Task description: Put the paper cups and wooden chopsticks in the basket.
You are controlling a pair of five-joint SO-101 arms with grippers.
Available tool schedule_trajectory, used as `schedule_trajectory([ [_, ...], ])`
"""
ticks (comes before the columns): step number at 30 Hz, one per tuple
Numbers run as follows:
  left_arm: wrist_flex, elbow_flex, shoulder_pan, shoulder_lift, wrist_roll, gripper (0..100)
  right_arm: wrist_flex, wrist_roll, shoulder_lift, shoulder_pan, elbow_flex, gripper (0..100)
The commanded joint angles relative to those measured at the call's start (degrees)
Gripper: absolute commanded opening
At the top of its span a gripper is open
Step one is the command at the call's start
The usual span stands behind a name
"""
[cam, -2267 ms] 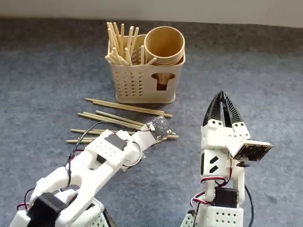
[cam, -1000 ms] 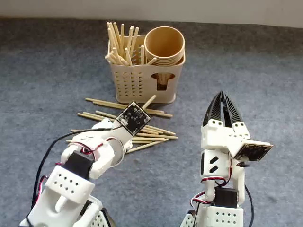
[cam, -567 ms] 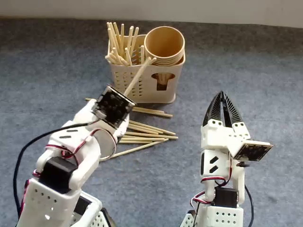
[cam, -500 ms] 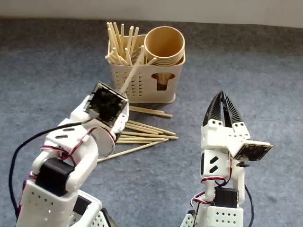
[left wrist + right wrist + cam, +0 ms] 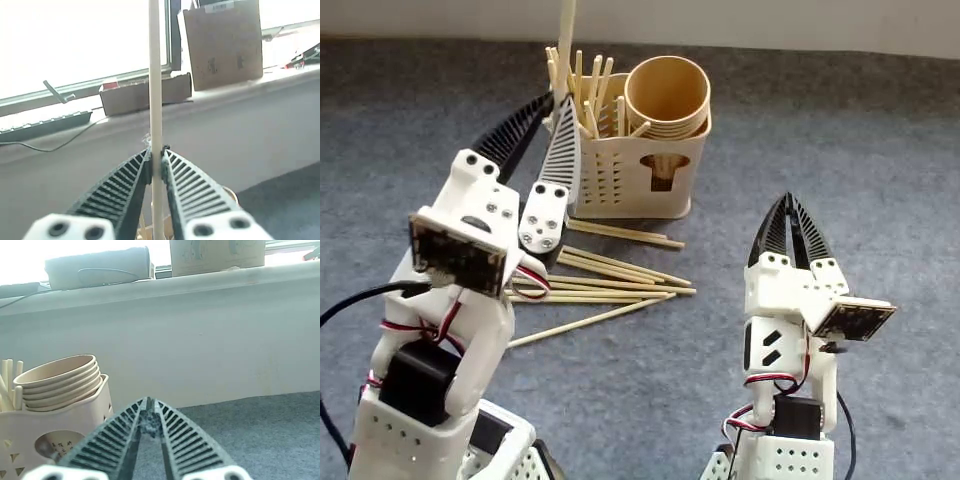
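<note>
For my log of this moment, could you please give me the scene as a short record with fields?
left gripper: shut on a chopstick, held upright at the basket's chopstick side
right gripper: shut, empty, right of the basket
cups: stacked in one basket compartment
stored chopsticks: standing in the other compartment
loose chopsticks: several on the mat in front of the basket
not yet done: held chopstick and loose chopsticks

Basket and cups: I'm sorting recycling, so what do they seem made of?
Basket: probably moulded plastic, matte cream; its walls have even rows of small holes and a cut-out handle. Paper cups: apparently thin paper, matte tan; stacked rolled rims show.
</note>
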Motion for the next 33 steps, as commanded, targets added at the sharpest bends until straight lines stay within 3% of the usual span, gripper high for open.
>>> schedule_trajectory([
  [1,-8.00,-2.86,-0.84,1.10,0.35,1,0.40,-0.26,0.40,0.57,8.75,0.5],
  [9,-20.48,-5.32,-4.53,15.16,0.62,1,0.40,-0.26,0.40,0.57,8.75,0.5],
  [18,-20.92,-14.55,-6.64,31.52,1.05,1,0.40,-0.26,0.40,0.57,8.75,0.5],
  [24,-20.92,-19.47,-11.65,40.13,12.04,1,0.40,-0.26,0.40,0.57,8.75,0.5],
  [33,-20.75,-19.91,-13.76,44.62,13.63,1,0.48,-0.26,0.40,0.57,8.75,0.5],
])
